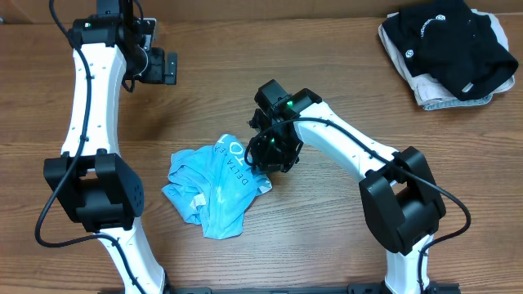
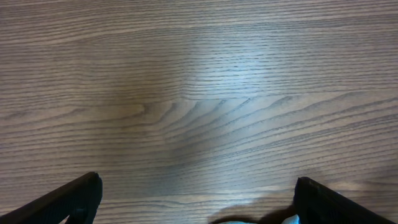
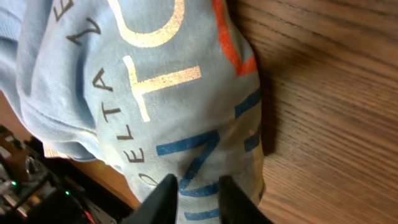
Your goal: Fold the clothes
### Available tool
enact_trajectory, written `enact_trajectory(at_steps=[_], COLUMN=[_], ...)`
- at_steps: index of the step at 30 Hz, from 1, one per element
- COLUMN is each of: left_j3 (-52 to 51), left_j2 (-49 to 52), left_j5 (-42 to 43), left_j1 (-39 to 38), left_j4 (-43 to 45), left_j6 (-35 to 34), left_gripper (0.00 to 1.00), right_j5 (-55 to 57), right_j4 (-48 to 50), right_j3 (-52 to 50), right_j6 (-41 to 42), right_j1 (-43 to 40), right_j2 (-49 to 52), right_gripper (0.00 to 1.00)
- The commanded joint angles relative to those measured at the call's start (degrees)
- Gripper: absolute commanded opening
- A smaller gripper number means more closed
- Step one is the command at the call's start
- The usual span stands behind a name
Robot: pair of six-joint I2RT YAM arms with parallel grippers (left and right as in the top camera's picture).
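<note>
The light blue T-shirt (image 1: 214,192) lies crumpled in a heap on the wooden table, print facing up. My right gripper (image 1: 267,157) is down at the heap's upper right edge. In the right wrist view its fingers (image 3: 198,193) are close together just above the printed fabric (image 3: 137,93), with nothing between them. My left gripper (image 1: 167,67) hangs at the far left of the table, well away from the shirt. In the left wrist view its fingers (image 2: 198,182) are wide apart and empty over bare wood, with a sliver of blue (image 2: 233,221) at the bottom edge.
A black garment with white round logos (image 1: 453,41) lies on a white folded garment (image 1: 433,94) at the back right corner. Bare wooden tabletop (image 1: 343,65) surrounds the shirt.
</note>
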Motion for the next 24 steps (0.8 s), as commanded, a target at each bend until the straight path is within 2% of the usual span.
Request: enact_trajectory(at_steps=[1, 2, 3, 8, 19, 20, 24], left_j3=[0.7, 0.7, 0.7, 0.7, 0.7, 0.7, 0.68], left_j2=[0.81, 0.83, 0.83, 0.83, 0.83, 0.83, 0.83], left_j5=[0.57, 0.57, 0.57, 0.59, -1.03, -1.14, -1.14], left_j1=[0.11, 0.11, 0.09, 0.11, 0.11, 0.11, 0.11], left_j4=[0.13, 0.09, 0.07, 0.09, -0.04, -0.07, -0.04], left_j6=[-0.57, -0.57, -0.57, -0.57, -0.35, -0.33, -0.35], left_gripper=[1.0, 1.0, 1.0, 1.0, 1.0, 1.0, 1.0], right_j5=[-1.11, -1.09, -1.07, -1.05, -1.07, -1.01, -0.48], right_j4=[-1.01, -1.44, -1.79, -1.97, -2.99, -3.13, -3.32], right_j3=[-0.37, -0.37, -0.37, -0.39, -0.39, -0.39, -0.39], right_j6=[-0.11, -0.11, -0.11, -0.11, -0.11, -0.11, -0.09], right_j1=[0.11, 0.09, 0.11, 0.15, 1.4, 1.51, 1.92], right_j2=[0.7, 0.7, 0.7, 0.94, 1.46, 1.46, 1.46], right_gripper=[0.29, 0.36, 0.4, 0.45, 0.43, 0.4, 0.15])
